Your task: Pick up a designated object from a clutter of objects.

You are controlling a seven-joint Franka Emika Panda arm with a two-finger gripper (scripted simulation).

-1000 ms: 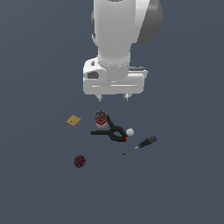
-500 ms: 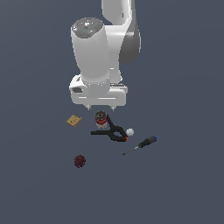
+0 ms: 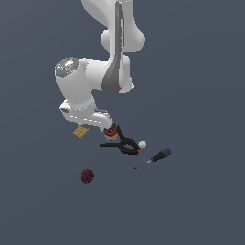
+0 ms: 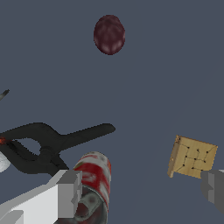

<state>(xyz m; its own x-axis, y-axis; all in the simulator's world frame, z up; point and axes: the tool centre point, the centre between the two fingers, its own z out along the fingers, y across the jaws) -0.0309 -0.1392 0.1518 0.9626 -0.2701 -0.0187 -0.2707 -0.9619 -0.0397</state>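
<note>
Currently the gripper (image 4: 142,192) is spread wide and holds nothing; one grey fingertip (image 4: 70,193) overlaps the red-banded can (image 4: 94,183), the other sits just beside the tan square block (image 4: 192,156). Exterior view: block (image 3: 81,131) lies at the cluster's left edge, partly under the hand. Black clamp (image 3: 119,143), white ball (image 3: 142,144) and screwdriver (image 3: 155,158) lie rightward; dark red ball (image 3: 86,176) well apart.

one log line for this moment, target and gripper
phase: approach | target: tan block, on floor, not held | gripper: open, empty, low over block and can | clamp beside can
</note>
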